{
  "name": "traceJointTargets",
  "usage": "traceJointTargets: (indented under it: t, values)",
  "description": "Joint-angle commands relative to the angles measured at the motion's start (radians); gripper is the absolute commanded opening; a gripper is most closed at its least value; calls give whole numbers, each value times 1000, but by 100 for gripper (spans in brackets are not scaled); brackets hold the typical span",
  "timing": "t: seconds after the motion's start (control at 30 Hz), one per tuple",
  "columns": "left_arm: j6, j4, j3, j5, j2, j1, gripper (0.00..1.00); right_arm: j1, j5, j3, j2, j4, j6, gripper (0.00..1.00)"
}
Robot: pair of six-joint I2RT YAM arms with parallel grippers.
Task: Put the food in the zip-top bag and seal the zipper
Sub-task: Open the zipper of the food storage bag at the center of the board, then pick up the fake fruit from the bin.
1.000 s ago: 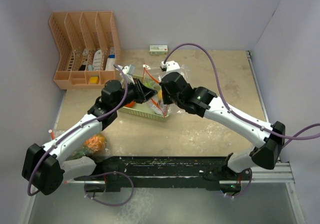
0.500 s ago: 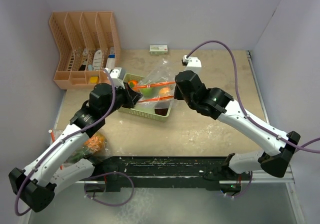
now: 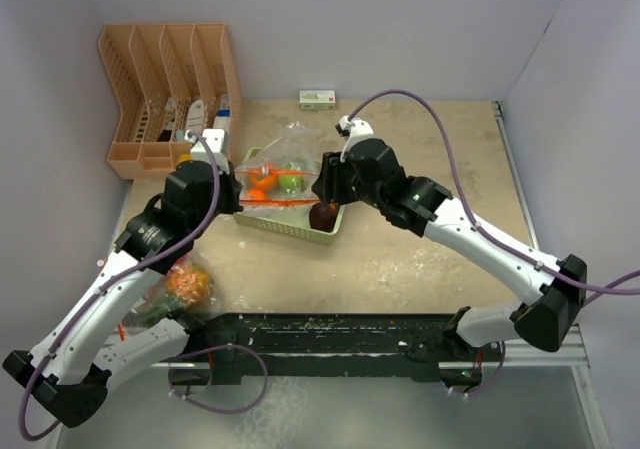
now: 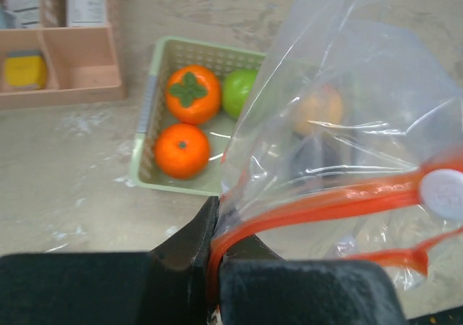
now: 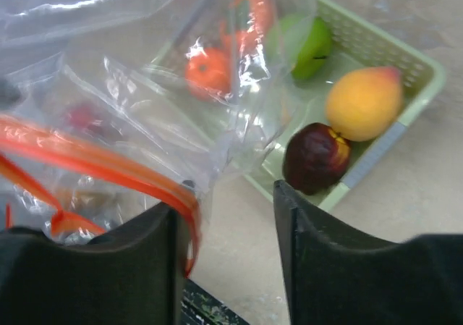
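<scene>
The clear zip-top bag [image 3: 290,154] with an orange zipper [image 4: 325,202] hangs over the green basket [image 3: 285,227]. My left gripper [image 4: 215,249] is shut on the zipper's left end. My right gripper [image 5: 228,202] is open, and its left finger [image 5: 145,260] touches the zipper's other end. In the basket lie an orange, a persimmon [image 4: 181,150], a lime [image 4: 240,92], a yellow mango [image 5: 363,102] and a dark purple fruit [image 5: 316,157]. A spiky orange pineapple [image 3: 188,284] and leafy greens [image 3: 150,309] lie on the table by the left arm.
A peach organiser rack [image 3: 170,89] stands at the back left. A small white-and-green box [image 3: 317,99] sits by the back wall. A black rail [image 3: 330,334] runs along the near edge between the arm bases.
My right gripper has opened and let go of the bag's right end, moving back toward the basket. The left arm drew the bag's other end leftward, and the bag slackened over the basket.
</scene>
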Motion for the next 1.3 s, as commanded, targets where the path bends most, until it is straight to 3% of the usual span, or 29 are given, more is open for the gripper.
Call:
traceJointTargets:
  t: [0.0,0.1,0.3,0.47,0.7,1.0,1.27]
  values:
    - [104,-94,71,-209,-39,23,0,-29,-324,-59,-107,236,-145,59]
    - [122,-98,86,-223,-48,24,0,-29,-446,-88,-167,317,-158,77]
    - [165,-128,120,-299,-54,23,0,-29,-533,-108,-232,348,-165,85]
    - [208,-166,146,-378,-58,24,0,-32,-351,-43,-148,162,-111,84]
    - [215,-174,85,-421,-69,23,0,-31,-11,81,104,-115,-73,86]
    - [240,-129,38,-433,-46,23,0,-31,98,178,387,-176,-51,90]
    - [289,-144,85,-469,-106,23,0,-30,74,206,526,-146,-62,90]
